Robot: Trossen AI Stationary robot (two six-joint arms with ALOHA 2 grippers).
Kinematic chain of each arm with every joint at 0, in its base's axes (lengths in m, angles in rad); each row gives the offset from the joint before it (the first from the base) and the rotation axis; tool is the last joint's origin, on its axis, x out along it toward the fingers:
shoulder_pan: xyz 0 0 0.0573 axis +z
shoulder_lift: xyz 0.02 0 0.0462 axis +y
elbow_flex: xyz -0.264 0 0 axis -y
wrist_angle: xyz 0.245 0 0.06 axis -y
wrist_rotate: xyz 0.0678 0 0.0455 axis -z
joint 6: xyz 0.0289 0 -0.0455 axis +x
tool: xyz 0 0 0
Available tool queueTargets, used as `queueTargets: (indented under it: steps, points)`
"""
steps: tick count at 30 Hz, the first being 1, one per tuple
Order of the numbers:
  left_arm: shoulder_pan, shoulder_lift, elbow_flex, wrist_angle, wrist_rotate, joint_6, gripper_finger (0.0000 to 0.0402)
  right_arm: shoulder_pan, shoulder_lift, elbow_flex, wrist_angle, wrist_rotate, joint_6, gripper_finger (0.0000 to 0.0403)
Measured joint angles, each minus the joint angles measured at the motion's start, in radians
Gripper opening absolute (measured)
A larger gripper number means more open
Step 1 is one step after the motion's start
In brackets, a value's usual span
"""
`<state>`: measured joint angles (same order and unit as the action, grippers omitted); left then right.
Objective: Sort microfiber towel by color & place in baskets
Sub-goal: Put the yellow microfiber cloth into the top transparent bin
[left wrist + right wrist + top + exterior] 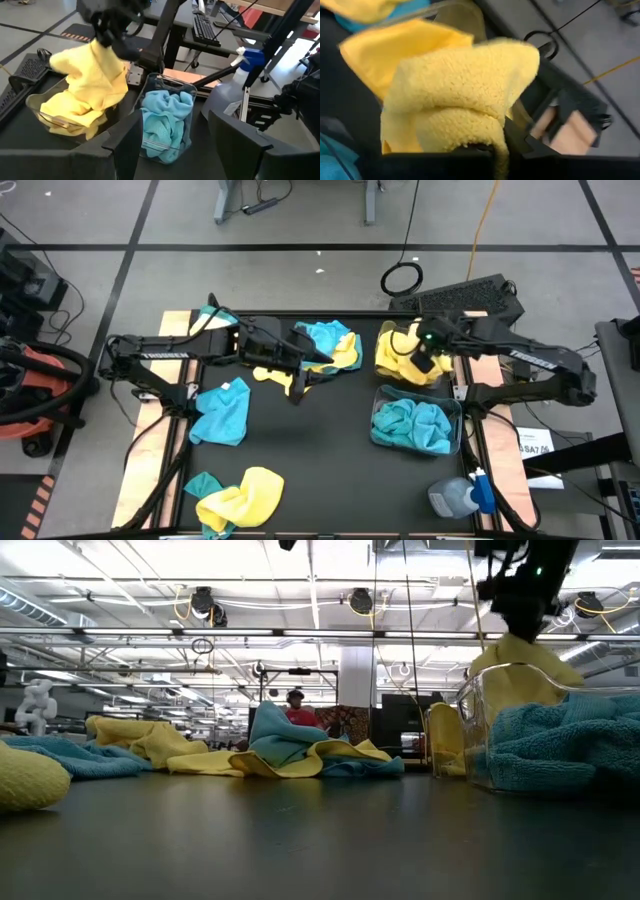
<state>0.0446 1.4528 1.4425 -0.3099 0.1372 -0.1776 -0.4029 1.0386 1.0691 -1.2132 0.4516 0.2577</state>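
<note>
My right gripper [425,360] hangs over the far clear basket [384,367], shut on a yellow microfiber towel [95,75]. That basket holds yellow cloths, and the near basket [415,425] holds teal ones [167,120]. My left gripper [175,150] is open and holds nothing. It hovers mid-table beside a heap of teal and yellow towels [330,345] and points toward the baskets. A teal towel [222,412] lies flat at the left. A yellow and a teal one [240,495] lie crumpled near the front edge. My right gripper pinches the yellow towel by a bunched fold at its top [102,50], coming from above and pointing down. The cloth hangs crumpled below the fingers [520,660]. Its lower part reaches down into the far basket onto the yellow cloths there [65,110].
A grey bottle with a blue cap [460,495] stands at the table's near right corner. A black keyboard [470,300] sits past the far right edge. Bare black tabletop [320,450] lies between the left towels and the baskets. A person in red [296,712] shows far behind.
</note>
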Motion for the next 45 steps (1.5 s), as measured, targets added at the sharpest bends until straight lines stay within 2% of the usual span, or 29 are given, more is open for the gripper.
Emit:
queueTargets:
  steps: [10, 23, 32, 45]
  points:
    - [-0.006, 0.0, 0.0, -0.055, 0.0, 0.0, 0.0231, -0.036, 0.093, -0.177, 0.211, -0.19, 0.051, 0.0]
    - [-0.006, 0.0, 0.0, -0.053, -0.002, 0.009, 0.0231, -0.037, 0.303, -0.195, 0.271, -0.229, 0.062, 0.0]
    - [-0.006, 0.0, 0.0, -0.052, -0.002, 0.008, 0.0231, -0.069, 0.417, -0.195, 0.299, -0.347, 0.031, 0.0003]
    - [-0.006, 0.0, 0.0, -0.052, -0.002, 0.0, 0.0231, -0.069, 0.398, -0.195, 0.285, -0.355, 0.007, 0.0053]
